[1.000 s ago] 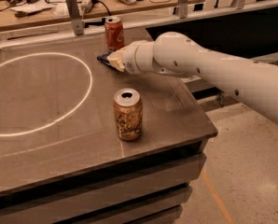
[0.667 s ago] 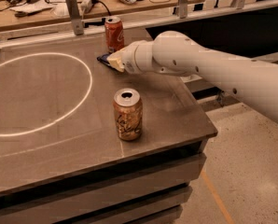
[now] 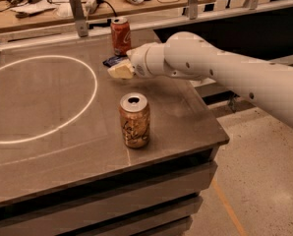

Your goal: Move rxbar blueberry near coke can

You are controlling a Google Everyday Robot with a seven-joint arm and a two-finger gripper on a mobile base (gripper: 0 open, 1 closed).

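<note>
A robot's white arm (image 3: 210, 70) reaches across a grey bench (image 3: 48, 112), its tool (image 3: 120, 71) poised just in front of the coke can (image 3: 120, 35) that stands upright near the far edge. The rxbar blueberry (image 3: 112, 61) lies flat on the bench just in front of the coke can, a dark sliver between the can's base and the tip of the tool. The tool is open and has let go of the bar. A tan can (image 3: 134, 120) stands well in front of the coke can, nearer the camera, beside a white ring (image 3: 96, 85) marked on the surface.

With the bar this close to the coke can, the move looks all but done, and the risks lie in the way out. A tool that lifts away without fully clearing the bar could drag it back from the coke can. Any further push forward could tip the coke can, which has little bench behind it. A low sweep of the arm back toward the camera could also clip the tan can.
</note>
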